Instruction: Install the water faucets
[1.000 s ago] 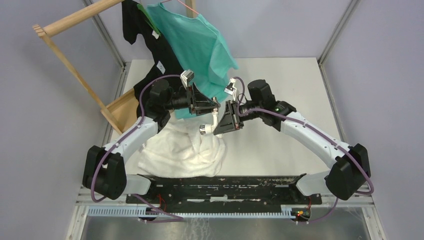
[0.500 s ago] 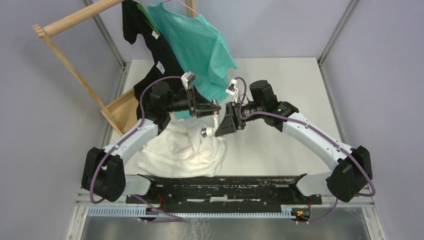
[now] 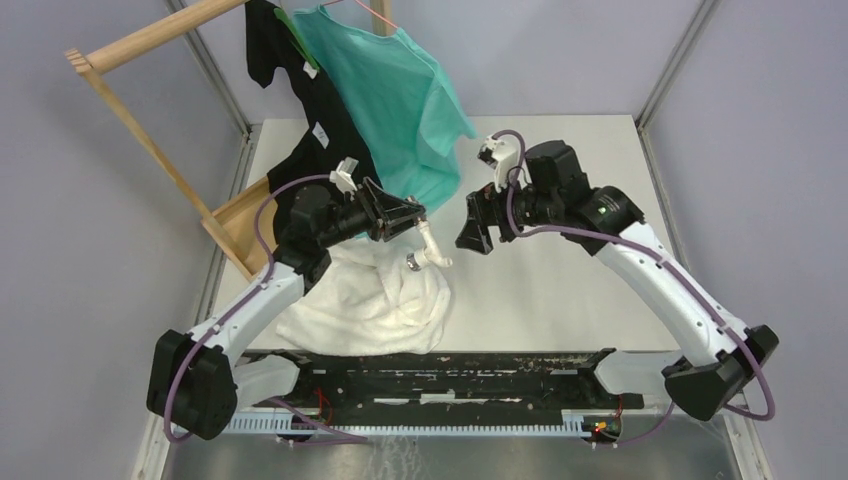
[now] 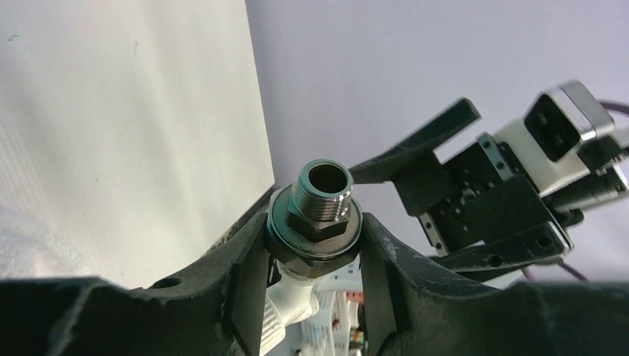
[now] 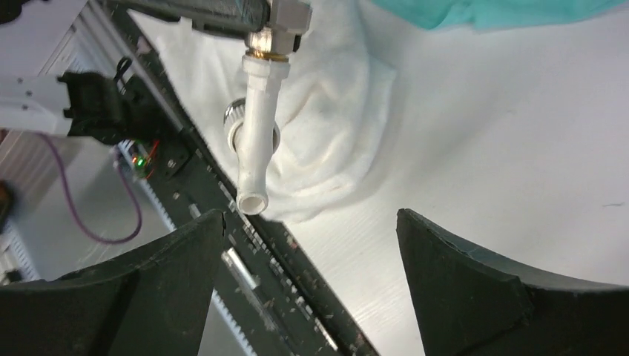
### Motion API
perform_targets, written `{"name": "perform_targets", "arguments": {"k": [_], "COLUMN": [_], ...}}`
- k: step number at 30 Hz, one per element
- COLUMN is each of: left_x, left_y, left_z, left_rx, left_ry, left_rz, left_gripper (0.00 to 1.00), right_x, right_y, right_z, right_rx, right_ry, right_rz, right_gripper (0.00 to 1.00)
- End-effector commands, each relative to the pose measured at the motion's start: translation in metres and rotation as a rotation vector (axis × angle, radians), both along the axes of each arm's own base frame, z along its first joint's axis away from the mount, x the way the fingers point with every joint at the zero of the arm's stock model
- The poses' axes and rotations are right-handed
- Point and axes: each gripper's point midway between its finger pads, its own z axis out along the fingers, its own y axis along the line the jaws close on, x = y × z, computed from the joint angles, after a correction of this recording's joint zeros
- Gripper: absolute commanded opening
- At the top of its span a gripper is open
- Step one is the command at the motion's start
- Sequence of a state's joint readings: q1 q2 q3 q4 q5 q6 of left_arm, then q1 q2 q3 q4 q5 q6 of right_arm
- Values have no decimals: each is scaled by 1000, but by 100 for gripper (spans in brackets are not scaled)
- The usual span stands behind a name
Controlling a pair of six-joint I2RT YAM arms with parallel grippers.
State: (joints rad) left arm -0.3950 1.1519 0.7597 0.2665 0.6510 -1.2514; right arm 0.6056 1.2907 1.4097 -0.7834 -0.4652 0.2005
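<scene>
My left gripper (image 3: 416, 217) is shut on the water faucet above the towel. In the left wrist view its fingers (image 4: 248, 274) clamp the round flange under the silver threaded fitting (image 4: 321, 199), which points toward the camera, and the white plastic body (image 4: 285, 300) shows below it. From above, the white spout (image 3: 431, 246) hangs down and right of the jaws, with a silver end (image 3: 411, 262) beside it. My right gripper (image 3: 469, 224) stands open a short way to the right, touching nothing. In the right wrist view the spout (image 5: 257, 144) hangs ahead of the right gripper's (image 5: 308, 220) wide-apart jaws.
A crumpled white towel (image 3: 350, 300) lies under the faucet. A teal shirt (image 3: 400, 90) and a black garment (image 3: 300, 110) hang from a wooden rack (image 3: 140, 130) at the back left. A black rail (image 3: 430, 365) runs along the near edge.
My right gripper opened, let go of the faucet's spout and drew back to the right. The left gripper kept its hold and shifted slightly left with the faucet.
</scene>
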Motion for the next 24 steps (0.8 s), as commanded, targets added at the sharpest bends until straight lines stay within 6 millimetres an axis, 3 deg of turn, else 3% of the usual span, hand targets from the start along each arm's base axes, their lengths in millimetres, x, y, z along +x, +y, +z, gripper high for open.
{"name": "perform_targets", "arguments": {"k": [1, 6, 10, 12, 16, 19, 24], "left_x": [10, 14, 18, 18, 17, 16, 18], "left_y": [11, 28, 42, 47, 46, 36, 40], "left_z": [46, 69, 78, 79, 79, 78, 78], "left_rx": [-198, -269, -324, -371, -436, -436, -500], "left_ry": [-138, -256, -281, -273, -247, -237, -217], "left_rz": [132, 284, 397, 418, 406, 353, 365], "left_gripper": [3, 3, 3, 3, 3, 3, 3], "right_x": [17, 15, 0, 2, 4, -4, -2], "right_y": [-31, -31, -22, -26, -4, 19, 48], "right_z": [14, 30, 62, 59, 47, 46, 26], "right_rx": [-34, 216, 695, 840, 826, 826, 724], "right_ry": [-183, -293, -441, -451, -373, -445, -491], "right_rz": [-160, -274, -275, -314, -256, -154, -110], "right_gripper": [91, 91, 90, 91, 90, 89, 88]}}
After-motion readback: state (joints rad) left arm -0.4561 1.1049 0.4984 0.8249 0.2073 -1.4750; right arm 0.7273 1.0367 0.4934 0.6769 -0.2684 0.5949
